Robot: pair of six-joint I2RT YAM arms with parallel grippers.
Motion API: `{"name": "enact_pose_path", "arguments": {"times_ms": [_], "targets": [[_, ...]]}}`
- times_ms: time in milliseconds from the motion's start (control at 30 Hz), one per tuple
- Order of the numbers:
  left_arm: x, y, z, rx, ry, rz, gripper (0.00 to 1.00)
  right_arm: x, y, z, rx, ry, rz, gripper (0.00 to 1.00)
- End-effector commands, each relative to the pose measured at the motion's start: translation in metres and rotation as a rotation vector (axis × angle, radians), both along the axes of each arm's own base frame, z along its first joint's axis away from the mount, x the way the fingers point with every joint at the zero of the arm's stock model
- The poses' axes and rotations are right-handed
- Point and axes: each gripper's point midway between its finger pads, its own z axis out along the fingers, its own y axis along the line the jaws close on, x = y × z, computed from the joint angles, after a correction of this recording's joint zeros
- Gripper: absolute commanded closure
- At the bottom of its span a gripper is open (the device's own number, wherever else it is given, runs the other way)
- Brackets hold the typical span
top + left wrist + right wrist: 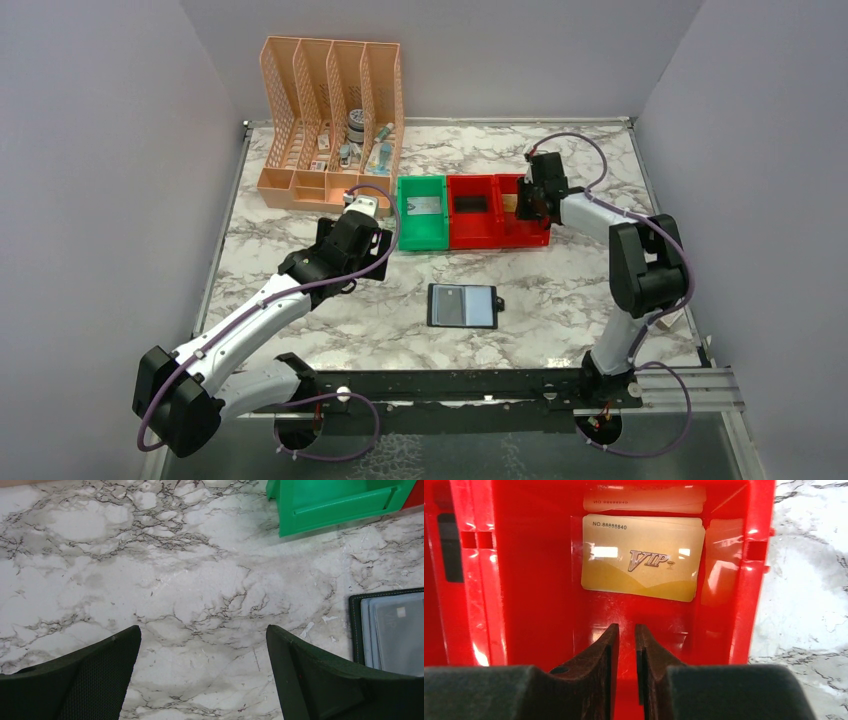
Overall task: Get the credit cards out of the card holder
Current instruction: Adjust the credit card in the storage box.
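Note:
The card holder [462, 306] lies open and flat on the marble near the front middle, black with grey-blue panels; its left edge shows in the left wrist view [390, 630]. A gold credit card [641, 557] marked VIP lies flat in the right red bin [524, 580], also seen from above [510, 203]. My right gripper [626, 630] hangs over that bin [528, 205] just short of the card, its jaws a narrow gap apart with nothing between them. My left gripper [202, 635] is wide open and empty over bare marble, left of the holder [380, 245].
A green bin [421, 212] with a pale card in it stands left of two joined red bins [470, 212]; its corner shows in the left wrist view [340, 505]. A peach lattice file organizer [330, 120] stands at the back left. Grey walls enclose the table.

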Motion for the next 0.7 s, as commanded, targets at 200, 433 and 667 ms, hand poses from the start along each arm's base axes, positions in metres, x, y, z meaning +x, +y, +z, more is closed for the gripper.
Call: {"name": "enact_pose_path", "arguments": {"times_ms": [200,433,667], "targets": [[-0.002,0.001,-0.003,0.005,0.013,-0.010,0.01,0.019,-0.008,-0.009,-0.087,-0.045,-0.124,0.81],[-0.002,0.000,-0.005,0.008,0.020,-0.013,0.01,0.025,-0.015,-0.011,-0.117,-0.066,-0.169,0.81],[-0.002,0.000,-0.006,0.008,0.023,-0.015,0.01,0.029,-0.017,-0.016,-0.129,-0.067,-0.182,0.81]]}}
